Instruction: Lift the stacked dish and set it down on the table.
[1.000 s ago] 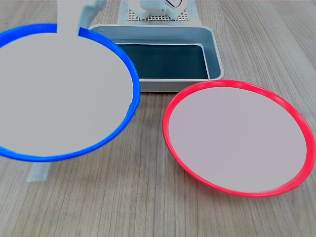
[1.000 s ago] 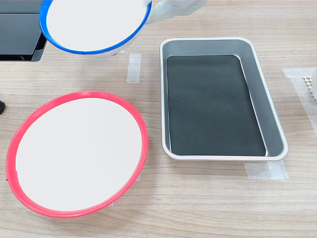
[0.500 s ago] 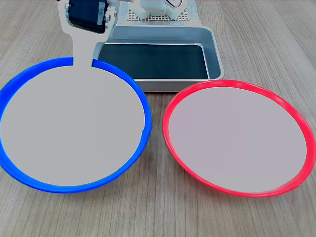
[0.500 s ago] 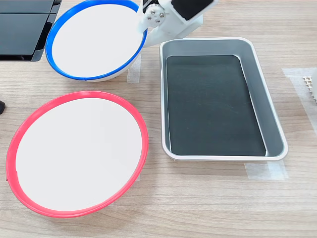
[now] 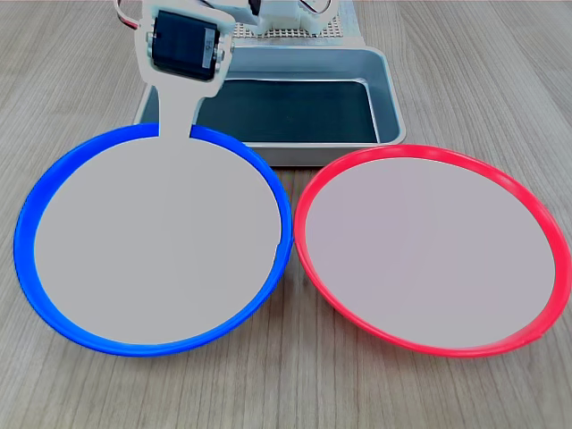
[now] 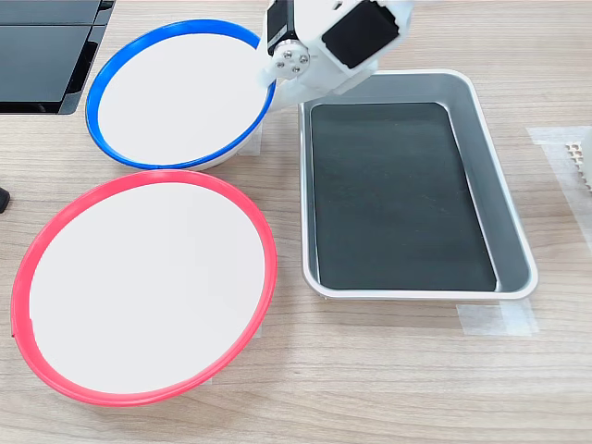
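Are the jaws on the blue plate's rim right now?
Touching: in the first exterior view the gripper has one jaw lying over the blue plate, crossing its far rim.

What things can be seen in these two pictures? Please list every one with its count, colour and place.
blue-rimmed plate: one, bright blue rim with pale centre, on the first exterior view's left, beside the red one.
red-rimmed plate: one, red rim with pale centre, on the first exterior view's right, on the table.
metal tray: one, grey with dark bottom, on the second exterior view's right, nothing in it.
tape strips: several, pale, stuck on the table near the tray.
table: one, light wood grain, under everything.
black object: one, second exterior view's top left corner, cannot tell what.
gripper: one, white with a black motor, at the blue plate's far rim.
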